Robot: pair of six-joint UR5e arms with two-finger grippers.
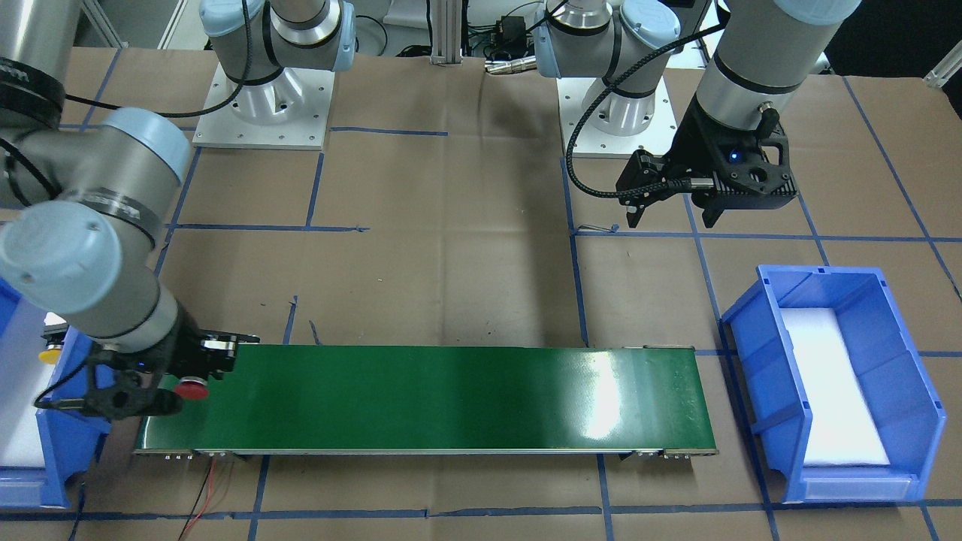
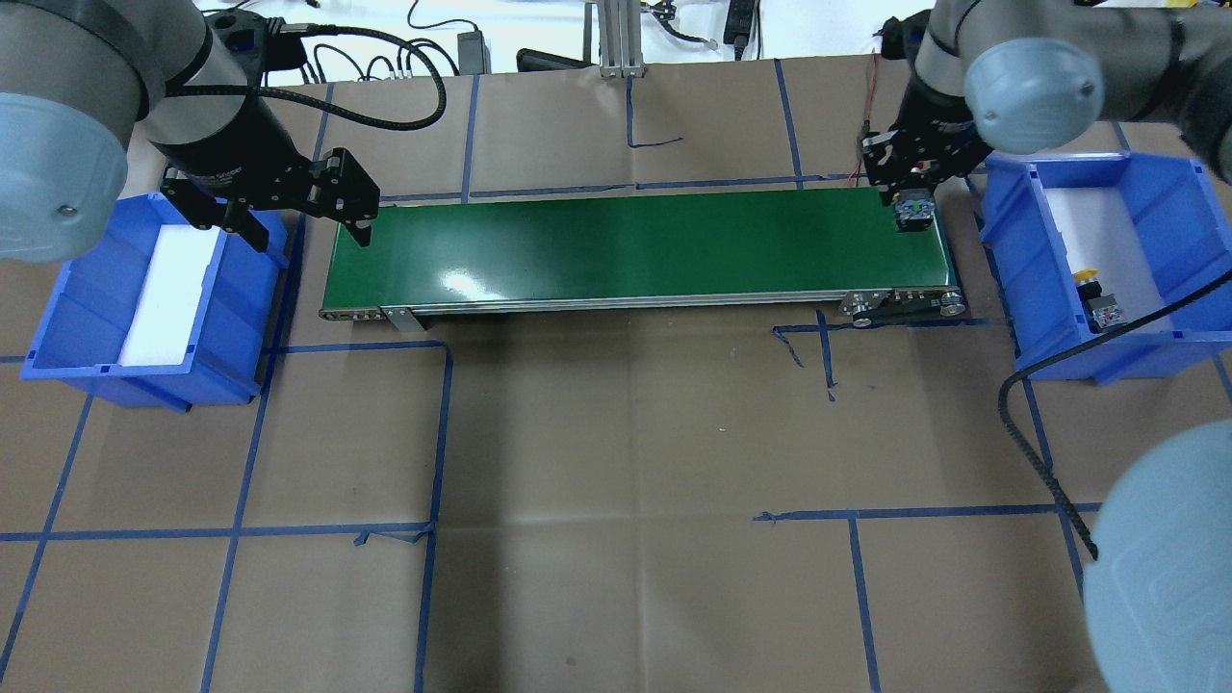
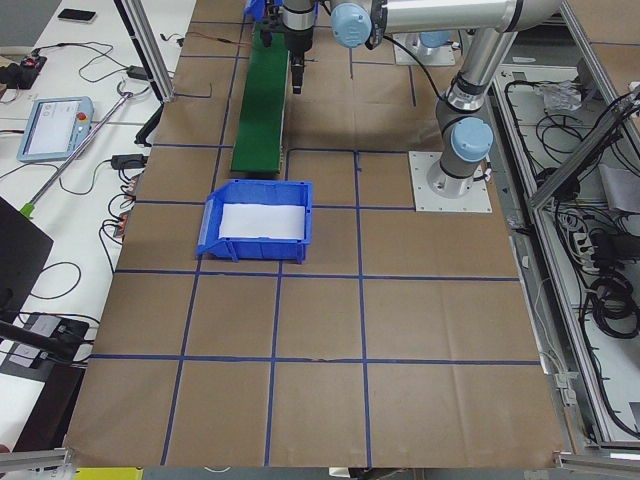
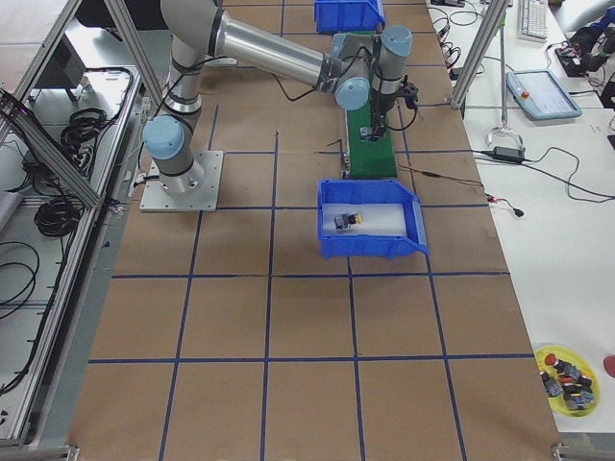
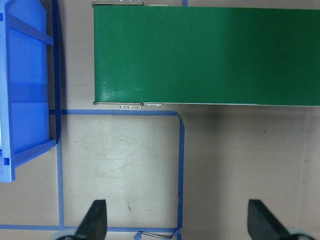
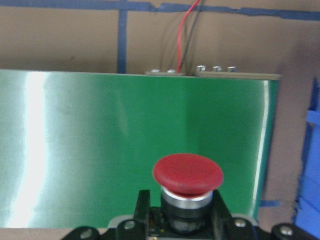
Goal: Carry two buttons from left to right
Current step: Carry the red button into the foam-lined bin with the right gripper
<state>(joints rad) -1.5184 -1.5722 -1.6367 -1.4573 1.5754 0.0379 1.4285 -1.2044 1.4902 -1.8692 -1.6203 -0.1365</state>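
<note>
Overhead exterior view recorded the right gripper (image 2: 910, 197) clamped on the red button (image 2: 912, 214) at the right-hand end of the green belt (image 2: 626, 245), just beside the right bin (image 2: 1001, 250). Right wrist-mounted view confirmed the hold: the button's blocky black body sat gripped between the jaws, with its smooth, domed red cap above a silver collar and over the belt surface. The body was held clear of the belt. The yellow button (image 2: 1090, 279) lay inside the right bin on a white pad (image 2: 1073, 217), well apart from the right gripper. The left gripper (image 2: 310, 231) hung with its fingers (image 2: 364, 229) spread wide and nothing between them, above the open counter between the belt and the robot bases. Both bins were rigid blue plastic, open-topped, with sloped fronts and flat white liners. The belt was a long, glossy green rectangle showing bright glare patches, with small metal fittings at its corners. The counter was covered in matte brown paper marked off by blue tape lines.
</note>
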